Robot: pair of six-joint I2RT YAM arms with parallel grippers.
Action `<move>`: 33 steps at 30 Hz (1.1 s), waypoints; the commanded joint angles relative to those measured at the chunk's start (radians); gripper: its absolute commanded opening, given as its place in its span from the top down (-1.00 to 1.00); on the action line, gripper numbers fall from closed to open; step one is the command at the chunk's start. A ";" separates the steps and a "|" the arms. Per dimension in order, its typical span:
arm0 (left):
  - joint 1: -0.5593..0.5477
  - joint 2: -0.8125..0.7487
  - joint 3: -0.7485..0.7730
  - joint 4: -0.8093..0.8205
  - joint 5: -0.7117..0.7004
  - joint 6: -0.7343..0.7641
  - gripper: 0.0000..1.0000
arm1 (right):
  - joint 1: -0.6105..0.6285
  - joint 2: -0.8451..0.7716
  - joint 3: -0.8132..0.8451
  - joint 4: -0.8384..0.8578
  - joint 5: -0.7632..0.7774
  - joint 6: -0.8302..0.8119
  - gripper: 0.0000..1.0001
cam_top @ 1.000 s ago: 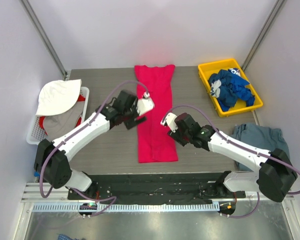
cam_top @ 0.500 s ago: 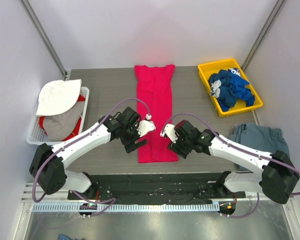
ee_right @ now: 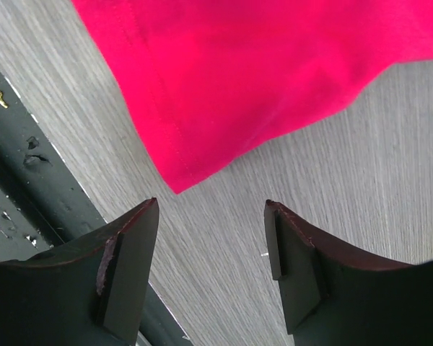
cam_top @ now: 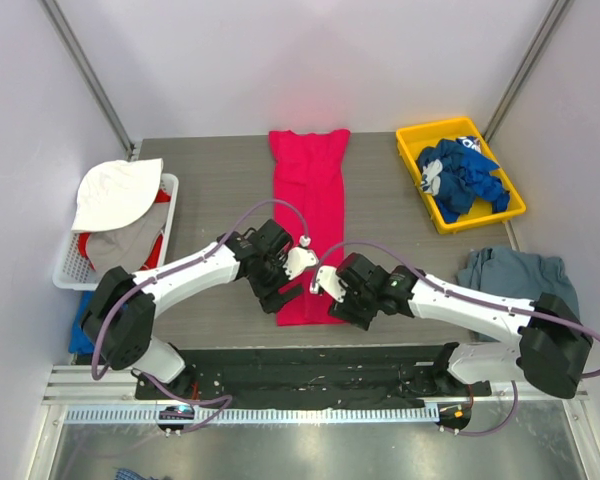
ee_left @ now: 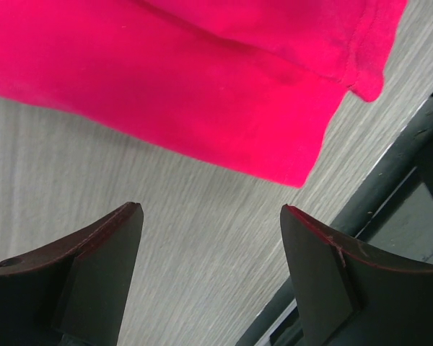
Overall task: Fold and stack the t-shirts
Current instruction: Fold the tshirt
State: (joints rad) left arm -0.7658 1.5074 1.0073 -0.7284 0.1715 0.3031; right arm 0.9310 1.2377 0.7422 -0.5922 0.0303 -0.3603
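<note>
The pink-red t-shirt [cam_top: 310, 215] lies folded into a long narrow strip down the table's middle. My left gripper [cam_top: 283, 298] is open and empty, hovering just off its near left corner [ee_left: 303, 169]. My right gripper [cam_top: 342, 311] is open and empty, just off its near right corner [ee_right: 177, 180]. The slate grey-blue t-shirt [cam_top: 515, 272] lies crumpled at the right edge. Royal blue shirts with white print [cam_top: 462, 178] fill the yellow bin [cam_top: 415, 150].
A white basket [cam_top: 65, 270] at the left holds a white cloth [cam_top: 115, 192] and other cloth. The black rail [cam_top: 310, 365] runs along the table's near edge, just past both grippers [ee_left: 404, 166].
Both grippers moved toward the near edge along the pink-red shirt, from its middle down to its two near corners, and drew closer together.
</note>
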 commanded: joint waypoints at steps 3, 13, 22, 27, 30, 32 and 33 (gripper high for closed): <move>-0.004 -0.004 -0.053 0.092 0.060 -0.067 -0.60 | 0.028 0.025 -0.010 0.014 0.011 -0.025 -0.32; -0.007 0.062 -0.069 0.181 0.083 -0.117 -0.53 | 0.035 0.055 -0.046 0.055 0.057 -0.046 -0.24; -0.024 0.117 -0.044 0.190 0.125 -0.124 -0.47 | 0.035 0.074 -0.050 0.081 0.062 -0.052 -0.22; -0.036 0.117 -0.050 0.193 0.117 -0.124 -0.42 | 0.035 0.100 -0.047 0.104 0.066 -0.062 -0.22; -0.039 0.106 -0.056 0.192 0.112 -0.124 -0.40 | 0.035 0.114 -0.041 0.117 0.062 -0.068 -0.22; -0.043 0.103 -0.058 0.193 0.103 -0.124 -0.39 | 0.035 0.123 -0.037 0.123 0.057 -0.066 -0.22; -0.043 0.103 -0.056 0.192 0.102 -0.125 -0.39 | 0.035 0.126 -0.027 0.127 0.053 -0.068 -0.22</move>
State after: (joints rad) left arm -0.7990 1.6196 0.9371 -0.5579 0.2604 0.1894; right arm 0.9607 1.3514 0.6899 -0.5117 0.0849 -0.4160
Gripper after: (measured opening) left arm 0.698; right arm 0.612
